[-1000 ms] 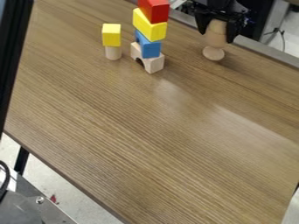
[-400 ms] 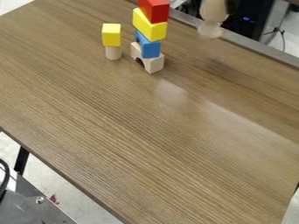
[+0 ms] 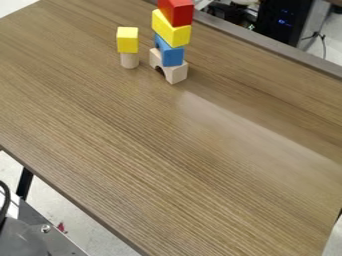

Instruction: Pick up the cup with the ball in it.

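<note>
At the very top edge, right of the block tower, is the pale rounded foot of the wooden cup [image 3: 244, 2], raised above the table [image 3: 167, 150]. The rest of the cup is cut off by the edge, and I cannot tell a ball in it.
A tower stands near the table's far edge: a natural arch block [image 3: 175, 73], a blue block [image 3: 172, 56], a yellow block [image 3: 171, 34] and a red block [image 3: 176, 12] on top. Left of it, a yellow cube [image 3: 127, 40] sits on a natural cylinder [image 3: 129, 60].
The wooden cup, held in the gripper one second ago with its foot low over the table, has moved up to the top edge. A black upright at the left has gone. The blocks have not moved.
</note>
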